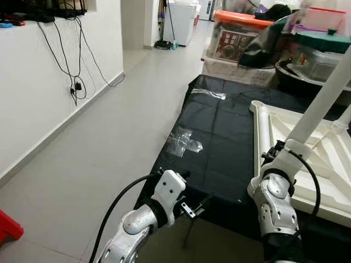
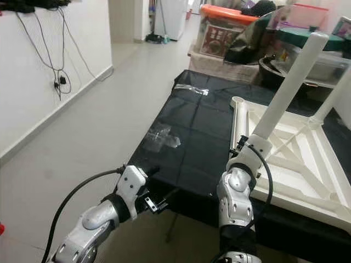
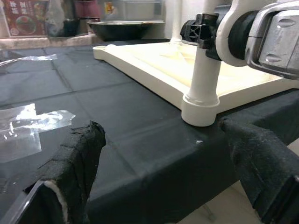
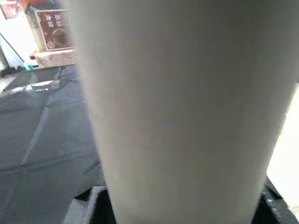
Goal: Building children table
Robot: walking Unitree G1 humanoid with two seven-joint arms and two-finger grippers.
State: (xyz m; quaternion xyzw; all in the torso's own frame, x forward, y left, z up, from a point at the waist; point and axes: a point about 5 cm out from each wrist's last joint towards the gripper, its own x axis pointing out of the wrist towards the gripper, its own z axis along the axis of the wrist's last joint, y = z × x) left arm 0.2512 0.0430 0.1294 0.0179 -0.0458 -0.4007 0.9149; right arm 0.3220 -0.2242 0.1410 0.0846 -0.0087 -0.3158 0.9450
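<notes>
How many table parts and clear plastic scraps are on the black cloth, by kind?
White table top, lying upside down: 1
White table legs, standing upright on it: 2 (one held by the right gripper)
Clear plastic scraps: 2
Total: 5

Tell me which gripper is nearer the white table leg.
Right. The right gripper is clamped around the white table leg; the left gripper hovers open off the black cloth's near edge, apart from it.
</notes>
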